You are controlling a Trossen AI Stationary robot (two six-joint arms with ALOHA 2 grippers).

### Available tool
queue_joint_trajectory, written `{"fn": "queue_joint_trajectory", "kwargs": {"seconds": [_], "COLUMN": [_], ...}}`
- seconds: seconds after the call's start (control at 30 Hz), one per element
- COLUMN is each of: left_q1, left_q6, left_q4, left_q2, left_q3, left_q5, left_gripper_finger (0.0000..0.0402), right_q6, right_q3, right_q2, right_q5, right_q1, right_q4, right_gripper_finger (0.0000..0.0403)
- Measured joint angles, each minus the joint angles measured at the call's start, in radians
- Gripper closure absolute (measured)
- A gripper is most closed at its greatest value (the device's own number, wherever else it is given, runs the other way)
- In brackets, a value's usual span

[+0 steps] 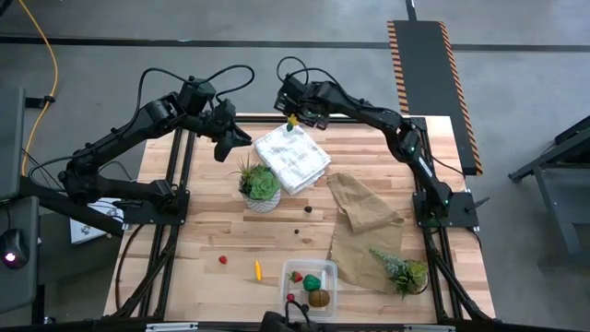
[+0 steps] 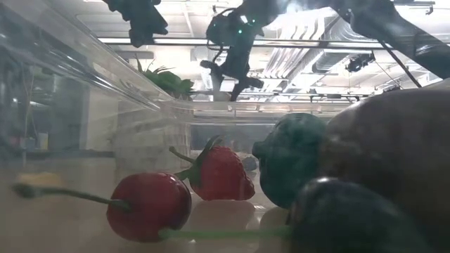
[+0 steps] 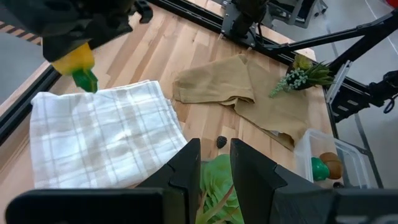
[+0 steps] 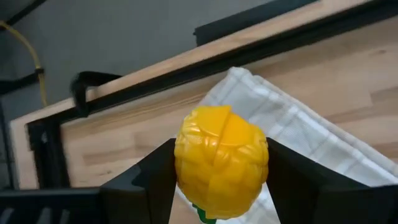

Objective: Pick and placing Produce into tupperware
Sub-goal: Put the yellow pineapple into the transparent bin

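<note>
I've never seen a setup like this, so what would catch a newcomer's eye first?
Probably the bright yellow bell pepper pinched in the right gripper, held above the white cloth at the table's far edge. Next, the clear tupperware at the near edge, already holding a few toy pieces.

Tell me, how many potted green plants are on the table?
2. One potted plant stands beside the white cloth; the other potted plant sits at the brown paper bag's edge. None seems hidden.

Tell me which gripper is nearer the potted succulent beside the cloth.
Left. The left gripper hangs just above the succulent, toward the table's far edge. The right gripper, holding the bell pepper, is farther off, over the cloth's far corner.
</note>
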Motion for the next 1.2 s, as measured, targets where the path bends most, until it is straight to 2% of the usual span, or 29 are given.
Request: {"fn": "queue_joint_trajectory", "kwargs": {"seconds": [0.47,0.83,1.2], "left_q1": [0.000,0.000,0.000], "left_q6": [-0.003,-0.009,-0.275], "left_q4": [0.000,0.000,-0.019], "left_q2": [0.000,0.000,0.000], "left_q3": [0.000,0.000,0.000], "left_q5": [-0.056,-0.072,-0.070], "left_gripper_finger": [0.0325,0.0325,0.0325], "right_q6": [-0.278,-0.715,-1.055], "right_q3": [0.000,0.000,0.000], "right_q2": [-0.161,-0.394,-0.540], "right_q5": [-0.020,-0.113,-0.299], "right_q1": [0.004,0.049,0.173], "right_q4": [0.028,0.008,-0.097], "right_gripper_finger": [0.0208,0.0208,0.0208]}}
